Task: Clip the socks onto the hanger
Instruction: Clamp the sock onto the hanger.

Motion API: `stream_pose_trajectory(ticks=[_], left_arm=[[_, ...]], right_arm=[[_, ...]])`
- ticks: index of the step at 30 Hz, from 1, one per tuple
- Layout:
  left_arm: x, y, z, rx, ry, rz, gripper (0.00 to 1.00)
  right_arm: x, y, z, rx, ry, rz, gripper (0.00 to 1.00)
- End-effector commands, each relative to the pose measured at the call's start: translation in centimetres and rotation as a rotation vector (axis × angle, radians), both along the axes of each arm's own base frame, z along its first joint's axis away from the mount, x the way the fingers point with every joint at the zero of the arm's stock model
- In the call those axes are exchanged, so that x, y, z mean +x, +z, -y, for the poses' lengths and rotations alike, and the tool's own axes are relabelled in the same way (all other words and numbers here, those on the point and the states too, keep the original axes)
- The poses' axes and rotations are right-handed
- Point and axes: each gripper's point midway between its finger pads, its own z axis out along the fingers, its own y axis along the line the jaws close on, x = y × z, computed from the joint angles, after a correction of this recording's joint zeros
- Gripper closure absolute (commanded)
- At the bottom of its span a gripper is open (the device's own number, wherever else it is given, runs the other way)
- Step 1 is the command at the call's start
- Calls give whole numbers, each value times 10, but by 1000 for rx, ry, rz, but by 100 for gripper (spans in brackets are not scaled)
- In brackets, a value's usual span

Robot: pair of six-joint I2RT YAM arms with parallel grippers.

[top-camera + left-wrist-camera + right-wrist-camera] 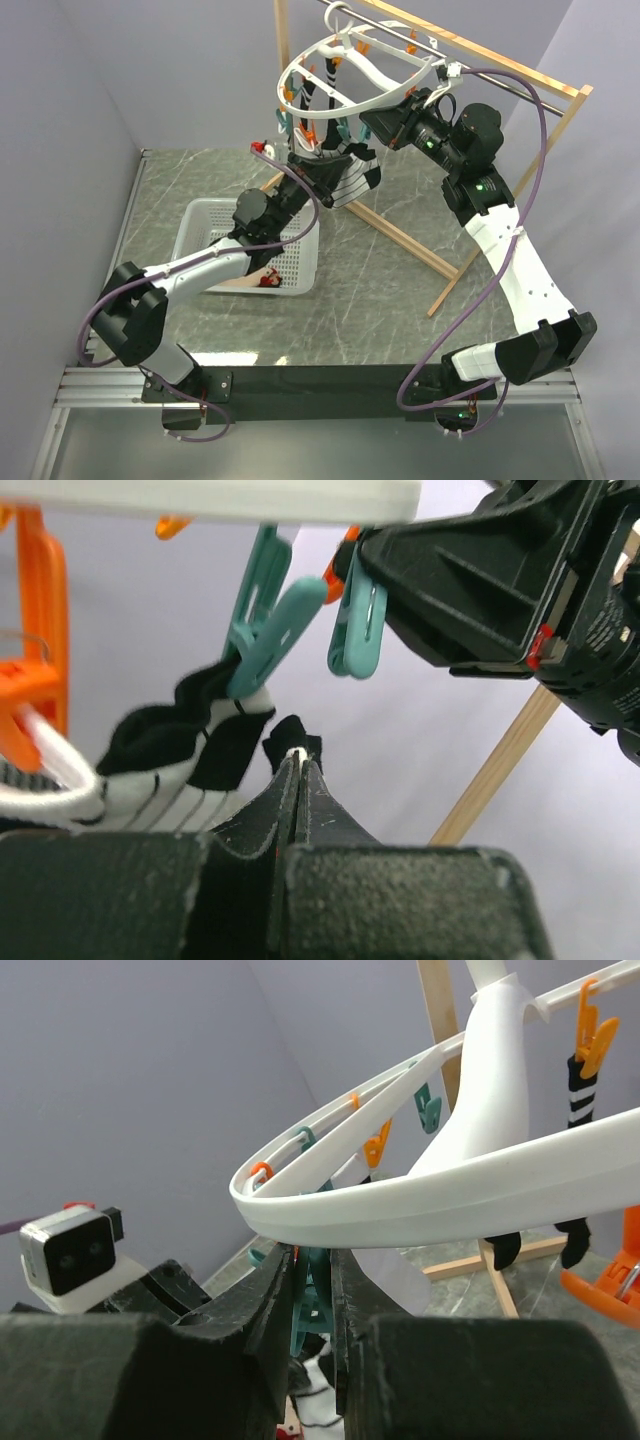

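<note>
Counter (400, 290): grey marbled slab, carrying a basket and a wooden frame.
Basket (205, 215): white, perforated, on the left half of the counter beneath the left forearm; small red item inside, too small to identify.
Left gripper (298, 768): clenched tight, pinching a sliver of black fabric with a white edge; raised to just below the hanger (200, 498).
Pinched sock (290, 735): black tip poking up past the closed fingertips, beneath two teal clips and apart from both in the left wrist view.
Striped sock (180, 785): white with thin black stripes and a black cuff, hanging just left of the pinched sock, its top edge bitten by the sock-holding teal clip (265, 645).
Right gripper (312, 1265): closed around the free teal clip (308, 1310), one finger on each side, directly under the hanger's rim.
Hanger: round white ring with curved spokes, tilted, hooked over the metal rod (500, 70); orange and teal clips dangling around it, black and banded socks pegged on the far side.
Wooden frame (400, 238): pale timber, standing at the back of the counter, carrying the rod.
</note>
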Motion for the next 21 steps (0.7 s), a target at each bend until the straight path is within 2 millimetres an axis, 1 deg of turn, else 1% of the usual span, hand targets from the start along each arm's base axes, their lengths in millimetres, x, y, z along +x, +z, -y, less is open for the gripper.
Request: stream_pose_trajectory(ticks=[1, 4, 5, 6, 7, 8, 11, 12, 14, 15, 21], left_arm=[[-16, 33, -13, -9, -10, 127, 99], [-16, 35, -12, 13, -37, 165, 99], [-15, 37, -13, 14, -43, 180, 99], [-18, 41, -11, 18, -72, 201, 99], [-15, 38, -8, 25, -84, 197, 99], [-15, 40, -8, 24, -96, 210, 99], [-18, 43, -3, 21, -147, 229, 99], [-21, 47, -1, 13, -166, 243, 99], [-21, 48, 0, 4, -180, 247, 99], [-24, 52, 1, -8, -192, 260, 99], [-24, 54, 6, -4, -214, 278, 99]], right_arm=[[-18, 36, 4, 10, 22, 116, 100], [-19, 31, 2, -7, 41, 117, 100], [-20, 31, 2, -10, 43, 121, 100], [-20, 31, 2, -12, 46, 124, 100], [-23, 32, 1, -13, 59, 130, 100], [-24, 32, 0, -10, 64, 131, 100], [-24, 33, 1, -8, 66, 133, 100], [-24, 32, 0, -8, 68, 131, 100], [-23, 32, 0, -7, 70, 130, 100], [-23, 31, 0, -6, 69, 129, 100], [-22, 31, 2, -10, 61, 134, 100]])
